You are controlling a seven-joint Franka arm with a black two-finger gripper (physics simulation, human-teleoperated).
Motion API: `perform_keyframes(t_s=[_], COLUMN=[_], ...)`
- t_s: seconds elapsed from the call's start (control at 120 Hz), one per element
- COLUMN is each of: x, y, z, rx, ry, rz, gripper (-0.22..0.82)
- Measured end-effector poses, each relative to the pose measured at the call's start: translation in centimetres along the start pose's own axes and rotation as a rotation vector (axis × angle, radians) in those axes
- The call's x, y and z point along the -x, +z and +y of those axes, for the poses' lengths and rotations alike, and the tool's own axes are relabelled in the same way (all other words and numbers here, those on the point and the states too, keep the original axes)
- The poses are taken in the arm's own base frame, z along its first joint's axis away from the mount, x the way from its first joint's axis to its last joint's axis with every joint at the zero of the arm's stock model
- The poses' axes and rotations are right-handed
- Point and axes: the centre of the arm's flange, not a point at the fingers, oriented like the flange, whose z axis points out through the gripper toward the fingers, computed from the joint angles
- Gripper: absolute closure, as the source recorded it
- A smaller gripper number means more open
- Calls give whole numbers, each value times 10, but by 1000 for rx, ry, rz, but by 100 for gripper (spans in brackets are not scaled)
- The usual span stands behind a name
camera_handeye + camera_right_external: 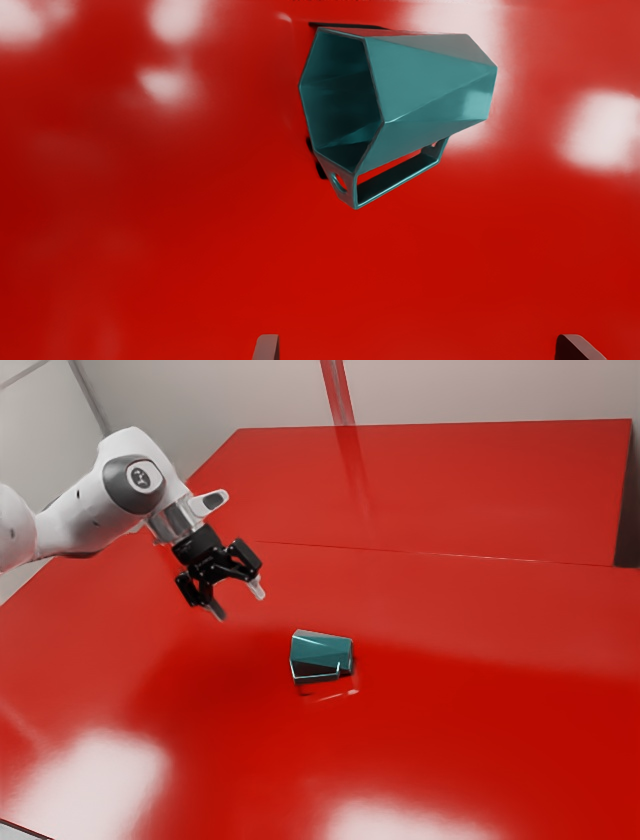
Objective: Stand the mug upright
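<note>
Exterior view shows our arm entering from the exterior view's left, with the hand above the red desk and angled downward. We read the state of the hand as wide: the two fingertips stand well apart, with a free gap between them. Both fingers are clear of the mug.

The mug is teal, with a faceted body. It lies on its side on the desk, toward the exterior view's right of the hand and apart from it. The mug is not upright.

In the wrist view, we see the tips of both fingers at a wide setting. We look partly into the open mouth of the mug. The body narrows from the mouth toward the closed end. The handle is a long, angular loop, located on the side of the body toward our fingertips. A round hole passes through the handle's end plate beside the mouth. The handle is apart from both fingers.

Bright reflections lie on the near part of the glossy desk. A thin seam crosses the red surface at the far side. Beyond it stands a pale wall with a red vertical strip.
</note>
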Motion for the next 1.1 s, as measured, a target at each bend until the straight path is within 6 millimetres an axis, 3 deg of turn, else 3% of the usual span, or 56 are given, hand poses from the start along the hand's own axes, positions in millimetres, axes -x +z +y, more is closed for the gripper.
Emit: perform_keyframes(t_s=[0.117,0.233,0.542,0.825,1.1], x=[-3,-12,-41,-37,-37], y=[30,43,94,122,132], z=[-19,-37,-62,-74,-71], rx=[144,237,366,474,583], ry=[-40,-63,-66,-58,-54], rz=[19,51,82,107,145], gripper=[0,0,0,0,0])
